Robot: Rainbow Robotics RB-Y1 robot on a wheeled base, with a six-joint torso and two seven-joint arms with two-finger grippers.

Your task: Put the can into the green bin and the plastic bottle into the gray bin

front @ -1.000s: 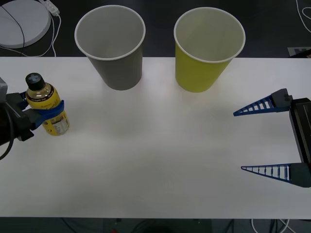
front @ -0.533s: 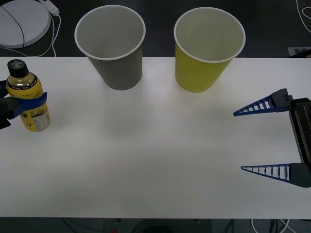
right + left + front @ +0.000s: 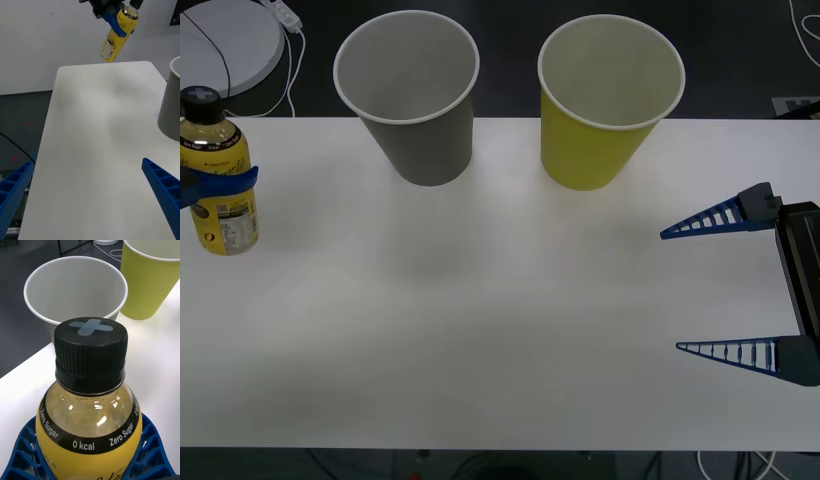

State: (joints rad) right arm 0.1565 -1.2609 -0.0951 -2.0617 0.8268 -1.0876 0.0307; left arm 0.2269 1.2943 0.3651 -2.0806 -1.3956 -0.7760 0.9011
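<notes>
The left gripper (image 3: 205, 185) has its jaws clenched round the label of the plastic bottle (image 3: 215, 175), carrying it tilted and clear of the counter (image 3: 480, 320) at its far left edge, presumably to lift it over a rim. From here the gray bin (image 3: 415, 95) stands nearest, the green bin (image 3: 605, 100) just beyond it, both upright and empty. The right gripper (image 3: 725, 285) waits at the right edge, jaws spread wide, holding nothing.
</notes>
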